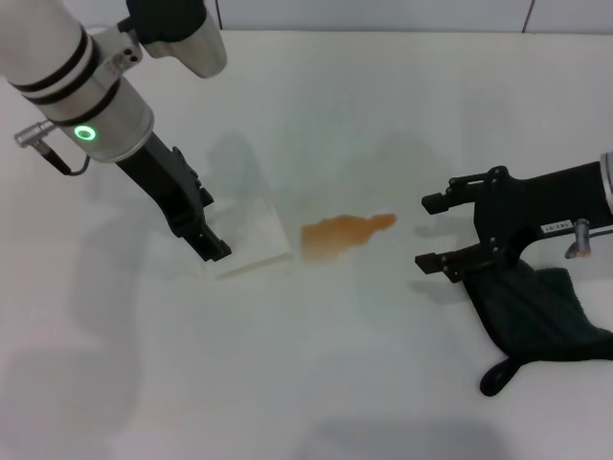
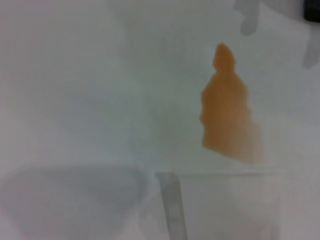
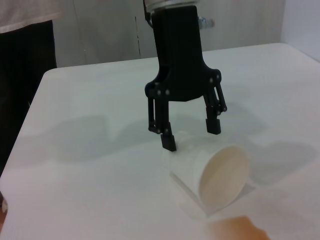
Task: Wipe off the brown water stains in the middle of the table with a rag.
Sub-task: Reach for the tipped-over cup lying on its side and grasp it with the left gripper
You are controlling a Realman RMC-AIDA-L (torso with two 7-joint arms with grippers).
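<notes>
White tabletop, the table (image 1: 316, 383), bearing the brown water stains (image 1: 340, 235) at centre: a thin orange-brown patch, broad at one end, tapering to a narrow tail. A white cup (image 3: 212, 172) lies on its side just beside the stain. Left gripper (image 3: 190, 137), fingers spread, straddles the cup's base without clamping it. Right gripper (image 1: 436, 230), fingers also spread and empty, hovers beside the rag (image 1: 536, 316), a dark cloth near the table's right. Risks: nudging the cup could roll it through the liquid; a shallow grasp could drop the rag.

cup (image 1: 251, 235) left of brown water stains (image 1: 343, 234), rag (image 1: 536, 311) seemingly right
</notes>
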